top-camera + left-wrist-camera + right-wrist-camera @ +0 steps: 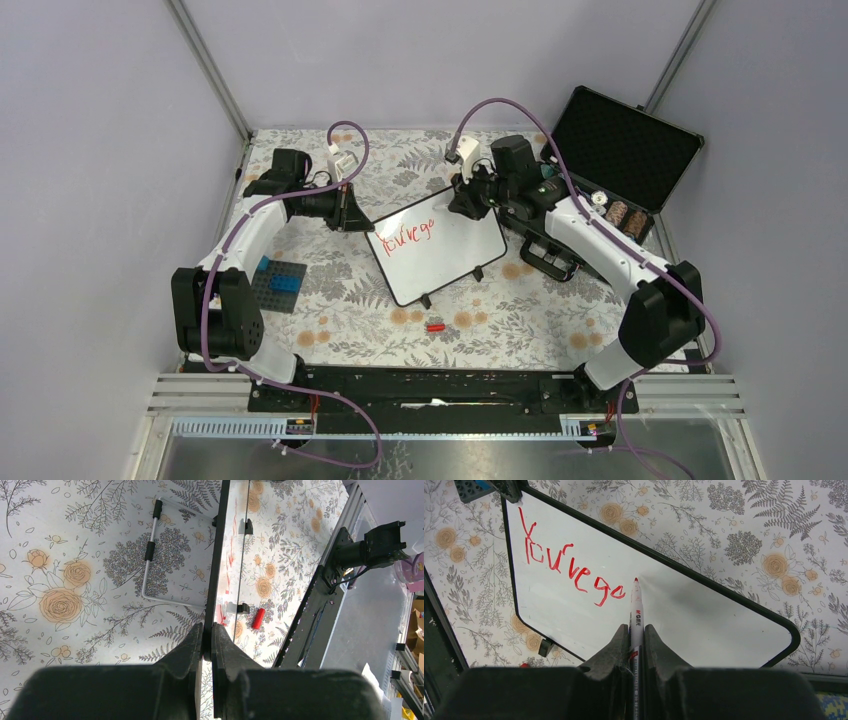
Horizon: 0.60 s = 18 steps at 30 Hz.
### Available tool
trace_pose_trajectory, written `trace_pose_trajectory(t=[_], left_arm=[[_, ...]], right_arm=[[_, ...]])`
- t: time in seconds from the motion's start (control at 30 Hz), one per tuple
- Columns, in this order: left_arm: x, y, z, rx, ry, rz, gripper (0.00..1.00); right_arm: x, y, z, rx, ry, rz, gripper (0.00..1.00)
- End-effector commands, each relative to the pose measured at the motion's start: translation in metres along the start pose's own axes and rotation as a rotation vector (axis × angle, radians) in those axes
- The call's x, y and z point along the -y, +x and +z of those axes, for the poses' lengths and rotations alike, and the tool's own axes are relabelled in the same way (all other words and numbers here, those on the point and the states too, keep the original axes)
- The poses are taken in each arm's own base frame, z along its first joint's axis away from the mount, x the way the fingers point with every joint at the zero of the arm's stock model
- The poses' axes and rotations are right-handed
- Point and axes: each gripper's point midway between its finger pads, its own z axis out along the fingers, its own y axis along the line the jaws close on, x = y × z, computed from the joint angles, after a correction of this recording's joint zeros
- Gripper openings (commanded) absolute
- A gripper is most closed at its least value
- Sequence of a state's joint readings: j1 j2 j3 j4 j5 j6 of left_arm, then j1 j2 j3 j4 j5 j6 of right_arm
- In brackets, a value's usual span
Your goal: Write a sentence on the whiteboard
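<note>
The whiteboard (445,262) lies tilted at the table's middle, raised on small black feet. The sentence (407,236) in red reads "You've go" in one slanted line; it is clear in the right wrist view (569,572). My right gripper (636,630) is shut on a white marker (636,612), whose red tip touches the board (704,620) just right of the last letter. My left gripper (207,629) is shut on the board's thin black rim (216,570), seen edge-on, at its far left corner (352,212). A red marker cap (435,326) lies on the cloth near the board's front.
An open black hinged case (620,150) stands at the back right with small items at its front. A blue brick on a dark plate (280,282) lies at the left. A bent wire stand (150,555) lies under the board's left side. A black frame rail (430,390) runs along the near edge.
</note>
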<state>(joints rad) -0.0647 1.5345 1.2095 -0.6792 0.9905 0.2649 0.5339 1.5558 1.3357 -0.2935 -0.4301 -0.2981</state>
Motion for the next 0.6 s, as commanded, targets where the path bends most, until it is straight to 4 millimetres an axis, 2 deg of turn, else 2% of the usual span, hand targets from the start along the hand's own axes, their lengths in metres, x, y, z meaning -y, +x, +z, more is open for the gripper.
trace_pose_trajectory(t=[0.0, 0.57], left_arm=[[-0.002, -0.007, -0.002, 0.016, -0.034, 0.07, 0.0], [-0.004, -0.006, -0.001, 0.013, -0.034, 0.067, 0.0]], right_arm=[[0.008, -0.017, 0.002, 0.043, 0.02, -0.019, 0.0], [0.001, 0.012, 0.001, -0.008, 0.009, -0.011, 0.0]])
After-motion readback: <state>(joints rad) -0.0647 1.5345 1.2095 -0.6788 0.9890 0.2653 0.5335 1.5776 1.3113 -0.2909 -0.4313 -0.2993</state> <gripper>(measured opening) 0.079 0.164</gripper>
